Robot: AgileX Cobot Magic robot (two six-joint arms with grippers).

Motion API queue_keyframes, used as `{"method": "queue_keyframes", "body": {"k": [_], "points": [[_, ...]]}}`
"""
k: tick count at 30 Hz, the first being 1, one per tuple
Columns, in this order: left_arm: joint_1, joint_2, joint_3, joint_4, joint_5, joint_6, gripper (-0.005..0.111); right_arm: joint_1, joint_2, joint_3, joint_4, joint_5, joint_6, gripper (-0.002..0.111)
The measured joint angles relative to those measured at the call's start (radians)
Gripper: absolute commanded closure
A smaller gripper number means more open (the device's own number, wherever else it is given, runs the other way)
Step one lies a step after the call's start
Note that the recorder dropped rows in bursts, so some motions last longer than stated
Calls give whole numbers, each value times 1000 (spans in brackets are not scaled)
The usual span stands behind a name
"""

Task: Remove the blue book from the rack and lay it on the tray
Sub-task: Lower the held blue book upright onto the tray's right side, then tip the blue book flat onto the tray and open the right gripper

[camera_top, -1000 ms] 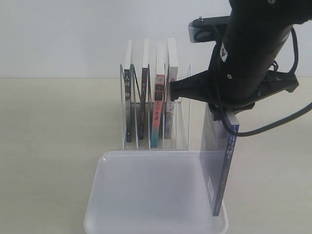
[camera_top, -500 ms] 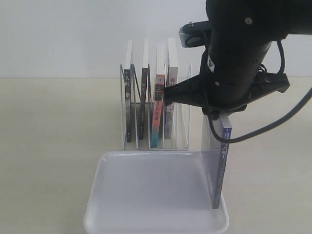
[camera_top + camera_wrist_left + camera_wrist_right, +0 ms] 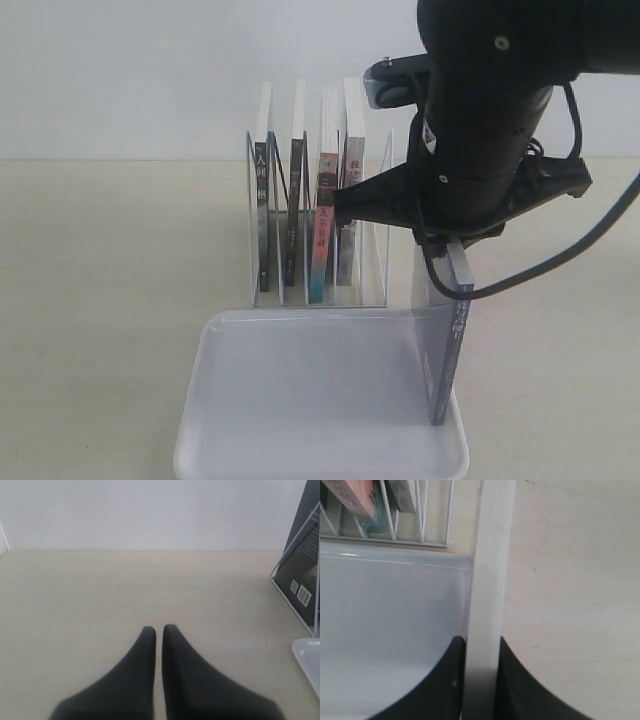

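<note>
Right gripper (image 3: pixel 481 647) is pinching the blue book (image 3: pixel 452 350) by its pale pages. Book is standing upright at the smooth white tray (image 3: pixel 300 400), right edge.

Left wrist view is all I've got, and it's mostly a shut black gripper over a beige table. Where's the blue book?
Observer: The right gripper is shut on the blue paperback book, which is out of the white wire rack.
Operator: Is it lying flat yet?
Observer: No, it stands nearly upright on edge, along the right side of the shallow white plastic tray in the exterior view.
Operator: Are there any books in the rack?
Observer: Yes, four other books stand in its slots.
</note>
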Motion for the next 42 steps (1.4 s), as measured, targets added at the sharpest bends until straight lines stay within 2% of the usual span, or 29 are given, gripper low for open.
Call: {"method": "queue_keyframes", "body": {"k": [13,15,19,21,23,33,42], "points": [[0,0,0,0,0,0,103,8,2,-6,53,-9,-63,108],[0,0,0,0,0,0,103,8,2,-6,71,-25,-88,103],[0,0,0,0,0,0,103,8,2,-6,107,-47,-104,69],[0,0,0,0,0,0,103,8,7,-6,146,-49,-97,59],[0,0,0,0,0,0,103,8,9,-6,155,-49,-92,56],[0,0,0,0,0,0,103,8,9,-12,238,-143,-95,55],[0,0,0,0,0,0,103,8,9,-127,352,-152,-173,55]]}}
